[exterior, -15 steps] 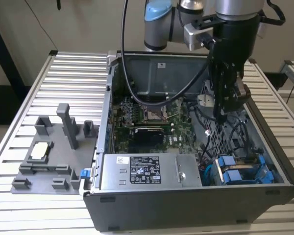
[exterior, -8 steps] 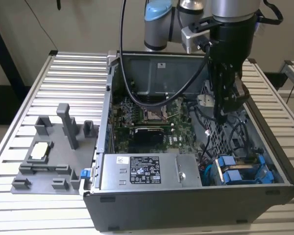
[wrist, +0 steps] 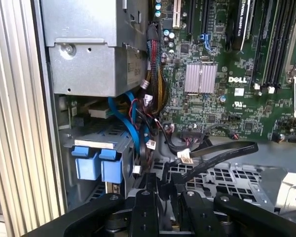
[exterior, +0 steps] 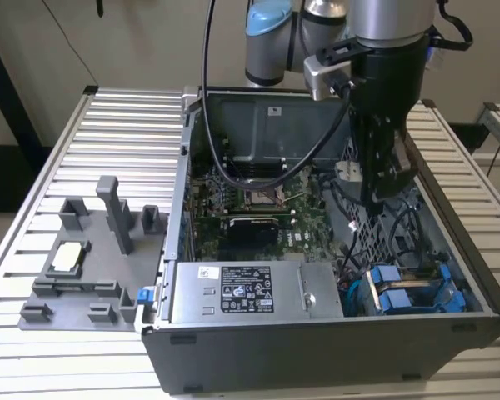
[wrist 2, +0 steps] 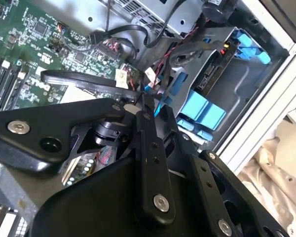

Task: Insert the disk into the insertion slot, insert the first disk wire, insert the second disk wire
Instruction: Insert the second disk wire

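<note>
Exterior view: an open computer case (exterior: 317,350) lies on a slatted metal surface (exterior: 108,125). The robot arm (exterior: 383,33) reaches down into the case on the exterior view's right.
Tool: the tool (exterior: 382,198) hangs low inside the case, over a perforated metal panel (wrist: 222,177) and near the drive cage. In both wrist views its fingers (wrist 2: 149,148) are still part open around the end of a flat black wire (wrist: 222,150).
Flat black wire: in the second wrist view it (wrist 2: 84,79) runs in a flat band above the green motherboard (wrist 2: 24,44) and ends at the tool (wrist 2: 147,102). In the first wrist view it slopes down to the tool (wrist: 165,185).
Disk: the disk (exterior: 397,300), in its bright blue carrier, sits seated in the metal drive cage at the near corner of the case, on the exterior view's right. Its blue front tabs show in both wrist views (wrist: 96,165) (wrist 2: 202,111), apart from the tool.
Other cables: a blue cable (wrist: 130,123) and a bundle of thin coloured leads (wrist: 155,74) run beside the cage.
Power supply: a grey box with a label (exterior: 250,292) sits along the near wall of the case.
Fixture: a grey moulded tray (exterior: 83,283) rests on the surface at the exterior view's left of the case. A small square chip (exterior: 69,257) lies on it.
</note>
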### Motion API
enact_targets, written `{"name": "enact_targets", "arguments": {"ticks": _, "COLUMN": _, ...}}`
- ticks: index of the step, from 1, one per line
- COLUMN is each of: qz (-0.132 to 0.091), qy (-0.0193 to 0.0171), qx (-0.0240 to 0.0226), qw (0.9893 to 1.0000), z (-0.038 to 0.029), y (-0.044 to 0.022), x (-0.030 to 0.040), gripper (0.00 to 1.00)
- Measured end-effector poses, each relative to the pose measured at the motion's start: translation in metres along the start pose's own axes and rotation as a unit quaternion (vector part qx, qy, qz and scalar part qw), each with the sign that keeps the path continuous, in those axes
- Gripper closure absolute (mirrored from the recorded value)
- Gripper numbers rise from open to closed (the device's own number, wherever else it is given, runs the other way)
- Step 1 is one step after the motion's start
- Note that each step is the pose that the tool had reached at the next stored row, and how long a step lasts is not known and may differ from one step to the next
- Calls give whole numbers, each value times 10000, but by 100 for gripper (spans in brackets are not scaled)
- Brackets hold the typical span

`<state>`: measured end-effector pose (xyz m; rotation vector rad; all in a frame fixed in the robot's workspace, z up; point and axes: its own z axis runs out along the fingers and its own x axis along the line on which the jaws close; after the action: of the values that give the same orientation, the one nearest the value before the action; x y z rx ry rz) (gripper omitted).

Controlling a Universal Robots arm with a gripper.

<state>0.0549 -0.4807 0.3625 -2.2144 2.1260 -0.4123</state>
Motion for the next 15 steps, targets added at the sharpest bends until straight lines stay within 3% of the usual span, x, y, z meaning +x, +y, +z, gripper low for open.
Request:
{"name": "enact_targets", "arguments": {"ticks": 5, "qz": -9, "qy": 35, "qx": 6, "qw": 10000, "z": 6, "y": 17, "x": -2, "gripper": 74}}
{"name": "enact_targets", "arguments": {"ticks": 15, "qz": -14, "qy": 60, "qx": 5, "qw": 10000, "z": 5, "y": 17, "x": -1, "gripper": 76}}
